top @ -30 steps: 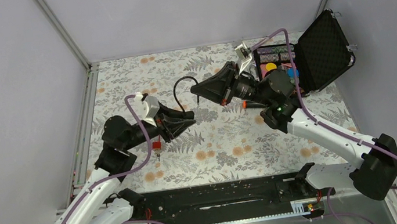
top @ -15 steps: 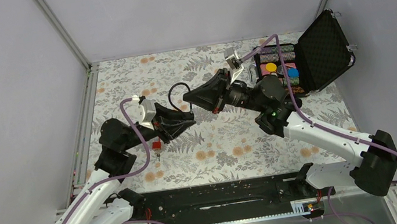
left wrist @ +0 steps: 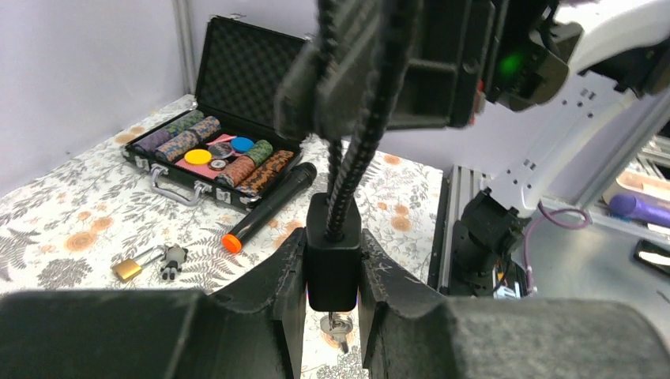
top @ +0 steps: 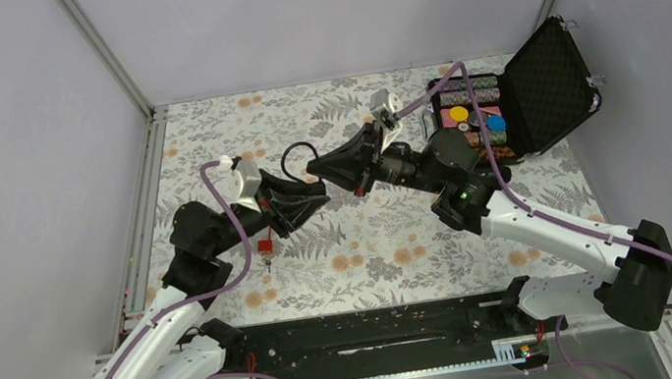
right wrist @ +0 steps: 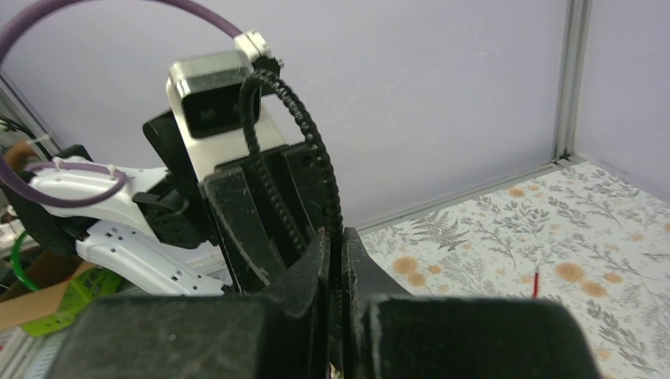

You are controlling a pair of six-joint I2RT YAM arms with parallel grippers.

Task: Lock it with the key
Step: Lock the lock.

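Together, left claw (top: pixel 318 194) and right claw (right wrist: pixel 340 251) clamp one black lock (left wrist: pixel 333 264).

The key (left wrist: pixel 171 260) is too small for detail.

Both arms stretch toward frame centre; left gripper (top: pixel 316 195) and right gripper (top: pixel 317 165) nearly meet, jaws clamped.

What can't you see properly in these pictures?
Top view: the key is too small for detail, below the red tag.
Left wrist view: the left fingers half cover a metal bit below the black block.
Right wrist view: the right fingers hide the lower end of the black cable.
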